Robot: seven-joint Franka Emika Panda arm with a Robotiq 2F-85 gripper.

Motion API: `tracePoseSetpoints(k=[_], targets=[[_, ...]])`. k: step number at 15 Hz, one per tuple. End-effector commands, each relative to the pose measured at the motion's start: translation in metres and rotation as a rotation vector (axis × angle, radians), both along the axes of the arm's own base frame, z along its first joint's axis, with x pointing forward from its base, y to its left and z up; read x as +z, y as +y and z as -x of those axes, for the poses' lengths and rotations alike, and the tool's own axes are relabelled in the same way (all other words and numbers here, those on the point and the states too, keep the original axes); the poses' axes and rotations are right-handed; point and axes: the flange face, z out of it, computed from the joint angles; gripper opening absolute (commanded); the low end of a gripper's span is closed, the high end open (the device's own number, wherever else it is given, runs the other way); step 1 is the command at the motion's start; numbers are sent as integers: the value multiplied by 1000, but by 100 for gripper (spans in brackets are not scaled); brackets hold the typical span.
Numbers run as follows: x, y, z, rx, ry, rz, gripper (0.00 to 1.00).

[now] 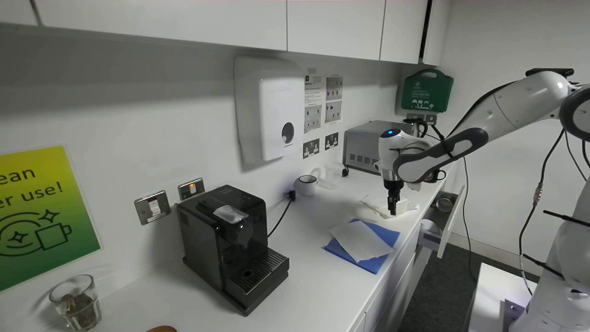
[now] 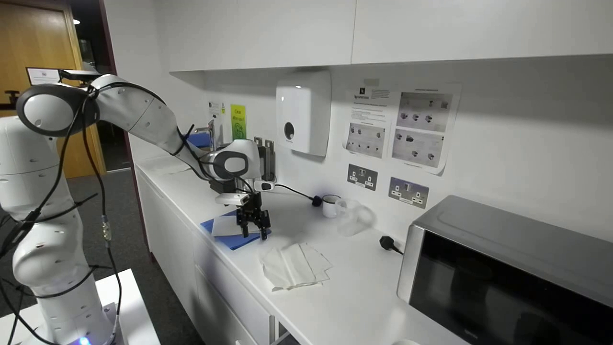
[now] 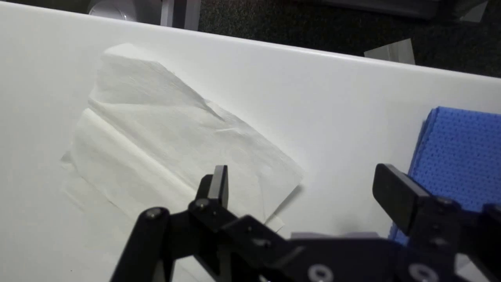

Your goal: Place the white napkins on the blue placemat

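A white tabletop (image 1: pixel 318 281) runs along a wall (image 1: pixel 152 101), with a blue mat (image 3: pixel 464 156) near its front edge. A white arm (image 1: pixel 521 108), based in front of the tabletop, extends over it near the mat. A grey microwave (image 2: pixel 507 268) stands well apart from the mat on one side, a black coffee machine (image 1: pixel 216 244) on the opposite side. A white dispenser (image 1: pixel 276 110) hangs on the wall, higher than the mat. One white napkin (image 1: pixel 362 242) lies askew on the mat, covering much of it. More napkins (image 2: pixel 294 267), creased and loosely layered, lie near the mat on its microwave side, a strip of tabletop between. The gripper (image 3: pixel 302 176) points down above the tabletop, close by the mat, jaws spread wide. A white mug (image 1: pixel 306 186) stands beyond the mat, near the wall.
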Motion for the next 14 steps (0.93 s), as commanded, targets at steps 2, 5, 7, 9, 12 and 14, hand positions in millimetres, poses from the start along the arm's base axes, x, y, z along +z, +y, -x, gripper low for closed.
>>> tracePoseSetpoints(k=[2,5,7,9,12,14], targets=[[-7,-5,-10,47,9,41,100],[-10,-7,-14,41,-1,66,100],[-12,-7,-18,40,-12,77,100],[-13,-7,-22,37,-18,71,100],[-17,-5,-26,19,-19,40,100],[-18,-5,-27,-4,-14,9,100]])
